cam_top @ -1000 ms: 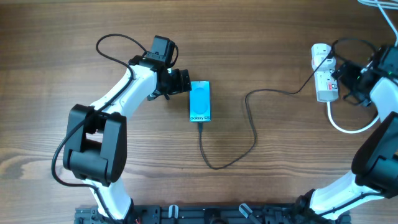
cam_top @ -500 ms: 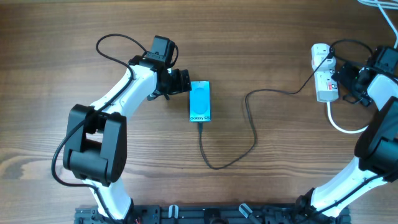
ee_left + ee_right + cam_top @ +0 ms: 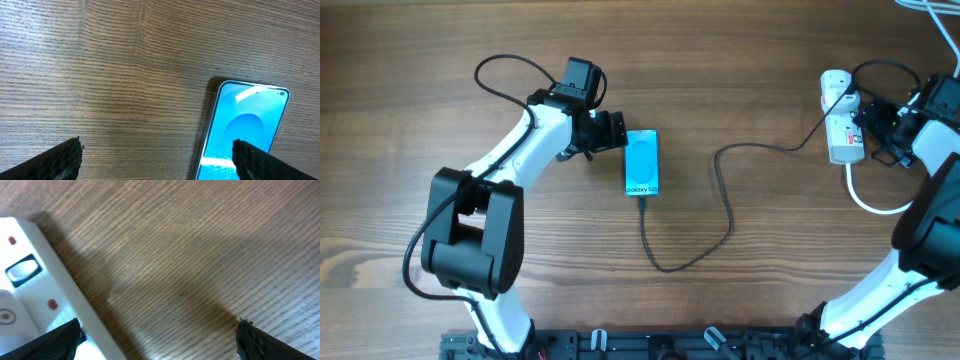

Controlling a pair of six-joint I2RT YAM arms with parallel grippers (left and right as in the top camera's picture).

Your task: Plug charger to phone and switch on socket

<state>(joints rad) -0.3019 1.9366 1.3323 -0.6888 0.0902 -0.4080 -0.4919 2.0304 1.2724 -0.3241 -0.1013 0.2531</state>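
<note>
Basically both are held wide open w/ nothing gripped; phone [image 3: 642, 162] is seen just ahead of left claw [image 3: 618, 131], socket [image 3: 840, 122] just beside right claw [image 3: 866, 127].

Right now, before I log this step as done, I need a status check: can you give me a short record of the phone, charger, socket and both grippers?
phone: flat on table, blue screen up
charger: tip at phone's near end, cable loops across to socket
socket: far right; rocker switch state unclear
left gripper: open, beside phone, holding nothing
right gripper: open, beside socket, holding nothing
</note>
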